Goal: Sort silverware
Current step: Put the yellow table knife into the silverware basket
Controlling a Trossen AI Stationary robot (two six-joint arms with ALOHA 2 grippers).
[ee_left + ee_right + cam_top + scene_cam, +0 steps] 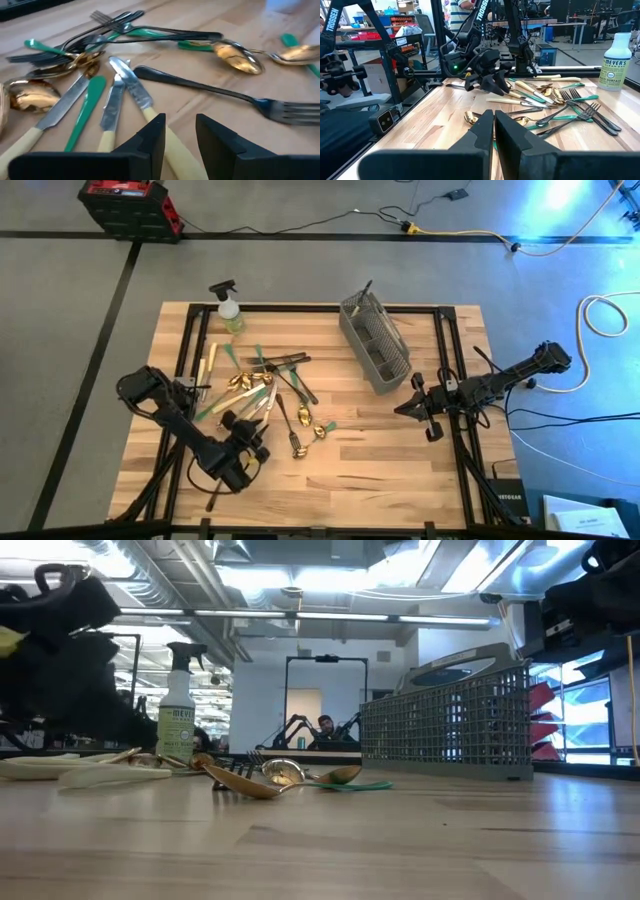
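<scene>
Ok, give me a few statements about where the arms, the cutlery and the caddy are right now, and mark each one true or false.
1. The left gripper is over a cream-handled knife, fingers parted around its handle. True.
2. The right gripper is open. False: it is shut and holds nothing.
3. The mesh caddy stands to the right of the silverware pile in the high view. True.
4. The spray bottle lies tipped over inside the caddy. False: it stands upright on the table beside the pile.

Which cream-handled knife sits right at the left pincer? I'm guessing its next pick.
The cream-handled knife whose handle runs between the left pincer fingers. The two other cream-handled knives lie off to one side, outside the fingers.
</scene>
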